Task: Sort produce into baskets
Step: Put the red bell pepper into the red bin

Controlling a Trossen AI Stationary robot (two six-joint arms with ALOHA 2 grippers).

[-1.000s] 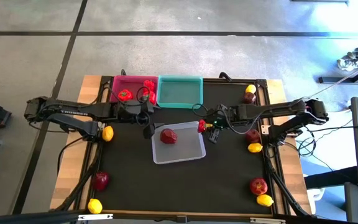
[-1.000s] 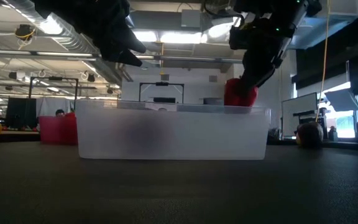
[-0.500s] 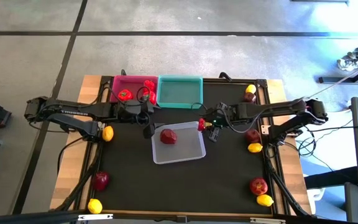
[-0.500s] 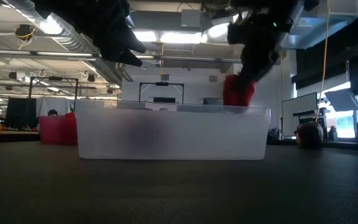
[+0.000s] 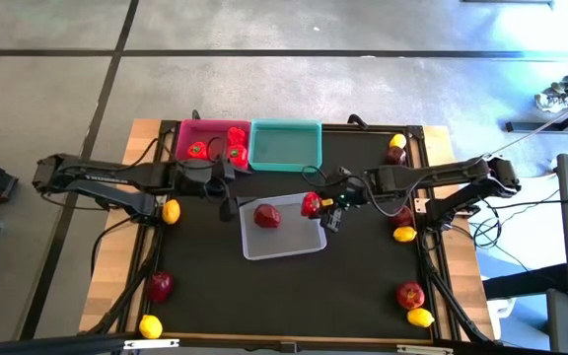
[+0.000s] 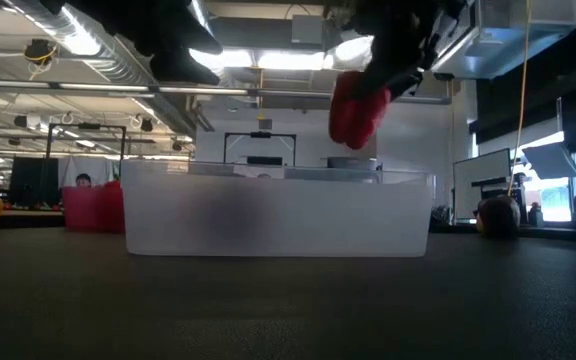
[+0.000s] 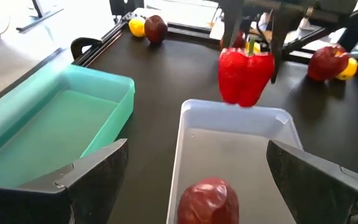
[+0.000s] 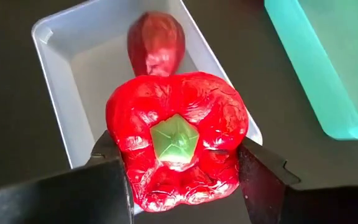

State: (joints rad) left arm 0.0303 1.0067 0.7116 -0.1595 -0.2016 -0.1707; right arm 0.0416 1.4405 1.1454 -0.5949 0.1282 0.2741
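In the high view, the near edge of the tabletop (image 5: pixel 363 296), at the bottom of the frame, carries a lemon (image 5: pixel 150 326) and an apple (image 5: pixel 160 286) at lower left, and an apple (image 5: pixel 410 294) with a lemon (image 5: pixel 420 318) at lower right. In the middle of the frame lies the translucent grey-white basket (image 5: pixel 299 247), holding one dark red apple (image 5: pixel 267 216). The right pincer (image 5: pixel 325 206) holds a red bell pepper (image 5: pixel 311 204) at that basket's upper right corner; the low view shows the pepper (image 6: pixel 356 108) lifted clear above the basket's rim, and the right wrist view shows the two dark fingers (image 8: pixel 98 180) pressed against its sides, partly closed on it. The left pincer (image 5: pixel 227 195) hangs just left of the grey-white basket, its fingers spread wide and holding nothing. A lemon (image 5: pixel 171 210) lies at mid left. Farther, at upper centre, sit the pink basket (image 5: pixel 187 133), holding red peppers (image 5: pixel 233 141), and beside it the teal basket (image 5: pixel 284 146). A lemon (image 5: pixel 397 141) lies at upper right.
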